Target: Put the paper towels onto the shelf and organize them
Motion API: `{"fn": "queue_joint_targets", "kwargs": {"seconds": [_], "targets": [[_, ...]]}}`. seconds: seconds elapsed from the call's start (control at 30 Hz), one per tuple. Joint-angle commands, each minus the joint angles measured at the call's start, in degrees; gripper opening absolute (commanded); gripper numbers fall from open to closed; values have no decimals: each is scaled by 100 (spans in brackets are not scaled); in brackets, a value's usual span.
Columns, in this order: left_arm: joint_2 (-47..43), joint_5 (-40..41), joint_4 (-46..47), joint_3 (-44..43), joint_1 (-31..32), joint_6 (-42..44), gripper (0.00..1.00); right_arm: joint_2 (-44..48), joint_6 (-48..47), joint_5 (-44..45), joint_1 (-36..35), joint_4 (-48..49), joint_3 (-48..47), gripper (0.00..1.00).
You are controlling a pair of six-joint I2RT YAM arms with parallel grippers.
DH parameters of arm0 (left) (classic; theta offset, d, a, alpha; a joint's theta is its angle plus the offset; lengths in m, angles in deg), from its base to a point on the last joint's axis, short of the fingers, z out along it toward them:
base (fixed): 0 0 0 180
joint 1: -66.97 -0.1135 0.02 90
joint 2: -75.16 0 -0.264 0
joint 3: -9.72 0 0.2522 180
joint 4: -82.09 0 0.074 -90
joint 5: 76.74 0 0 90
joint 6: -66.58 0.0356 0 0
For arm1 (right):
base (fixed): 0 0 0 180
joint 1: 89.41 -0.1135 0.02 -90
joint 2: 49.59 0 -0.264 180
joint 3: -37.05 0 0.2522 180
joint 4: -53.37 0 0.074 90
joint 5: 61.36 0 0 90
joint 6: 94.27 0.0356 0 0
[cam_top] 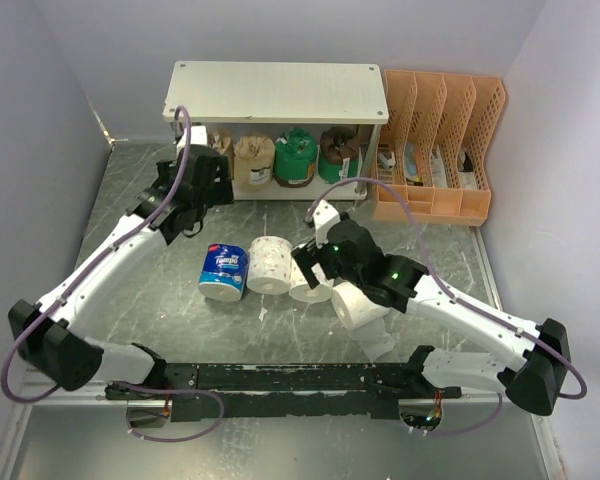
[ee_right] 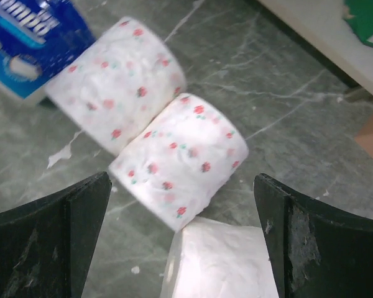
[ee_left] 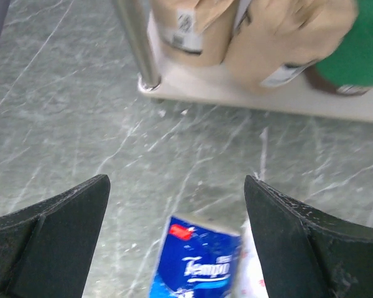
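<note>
Claws first — your left claw (ee_left: 175, 183) gapes wide, empty, above the tabletop (ee_left: 62, 93); the blue roll (ee_left: 196, 267) lies just under it, and the shelf (ee_left: 248, 93) stands beyond with tan rolls (ee_left: 280, 37) and a green roll (ee_left: 360, 43) on its lower board. Your right claw (ee_right: 181, 180) is equally wide, holding nothing — one dotted roll (ee_right: 180, 158) between its fingers (ee_right: 50, 236) below, a second dotted roll (ee_right: 115, 84) touching that beyond-left, a plain roll (ee_right: 224, 261) nearest.

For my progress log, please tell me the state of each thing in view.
left gripper: open, empty.
right gripper: open, empty.
blue-wrapped roll: on the table.
two dotted rolls: on the table, touching each other.
plain white roll: on the table.
shelf: lower tier holds tan roll, green roll, dark brown roll.
</note>
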Motion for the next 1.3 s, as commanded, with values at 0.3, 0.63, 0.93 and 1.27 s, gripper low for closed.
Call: {"fn": "queue_joint_targets", "kwargs": {"seconds": [0.3,0.63,0.93,1.27], "targets": [[-676,-899,582,1005,-1371,128,100,288,-1144,226,-712,-1064,56,100],[-580,-862,443,937,-1371,92,99,-490,-1511,477,-737,-566,324,100],[-609,-831,438,939,-1371,86,99,-840,-1493,324,-733,-183,488,94],[-583,-856,419,930,-1371,106,98,-1538,-1280,112,-722,112,477,61]]}}
